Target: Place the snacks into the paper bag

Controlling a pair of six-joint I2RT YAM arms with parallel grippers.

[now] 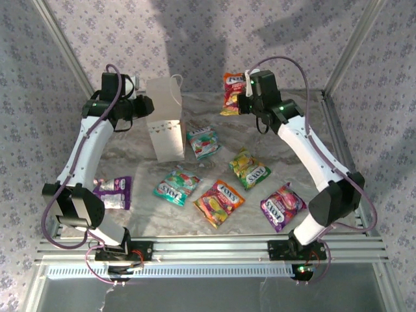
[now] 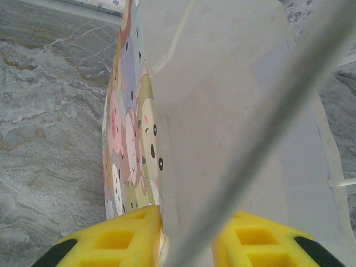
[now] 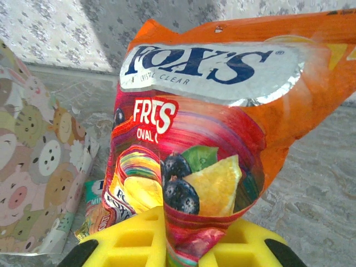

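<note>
Teal packet (image 1: 203, 142) lies just beside the paper bag (image 1: 164, 123).

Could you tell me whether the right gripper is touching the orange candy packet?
Touching: the right wrist view shows the right gripper pinching the orange candy packet at its lower end.

My grey marbled tabletop (image 1: 127, 156) lay under pale floral-print walls (image 1: 214, 32). Aluminium posts (image 1: 65, 45) rose at 11 and 1 o'clock; a ribbed rail (image 1: 214, 247) ran at 6 o'clock. Soft shadows crossed the 12 o'clock wall.
</note>
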